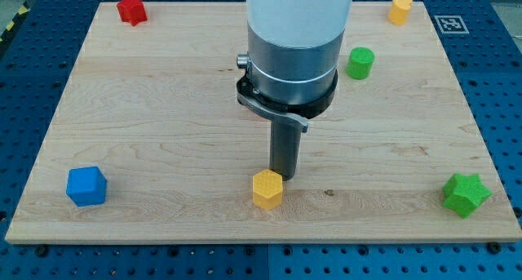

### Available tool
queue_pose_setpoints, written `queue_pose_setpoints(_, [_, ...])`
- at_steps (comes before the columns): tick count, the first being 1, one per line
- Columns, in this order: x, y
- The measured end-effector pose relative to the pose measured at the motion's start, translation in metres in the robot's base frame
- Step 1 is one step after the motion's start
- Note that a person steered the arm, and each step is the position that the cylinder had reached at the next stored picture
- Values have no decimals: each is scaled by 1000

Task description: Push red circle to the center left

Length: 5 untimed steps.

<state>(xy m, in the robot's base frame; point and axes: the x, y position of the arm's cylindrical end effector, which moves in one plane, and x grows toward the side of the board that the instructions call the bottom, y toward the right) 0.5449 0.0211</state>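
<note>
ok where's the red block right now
The red block sits in the view's top-left corner of the wooden board, far from my tip, which is beside the yellow block near the bottom centre.

No words, brand names or numbers can be read anywhere in this view. The only sign is a black-and-white square marker (448, 24) of the coded kind, lying flat on the blue perforated table (502, 84) at the far right, just beside the far right corner of the wooden board (163, 141); its pattern carries no letters or digits. A strip of yellow and black hazard stripes (11, 23) shows at the far left edge, also without any writing.
</note>
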Motion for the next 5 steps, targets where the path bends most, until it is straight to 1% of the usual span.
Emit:
queue_pose_setpoints(1, [-4, 0])
queue_pose_setpoints(3, [-61, -8])
queue_pose_setpoints(4, [-73, -25])
queue_pose_setpoints(5, [-73, -25])
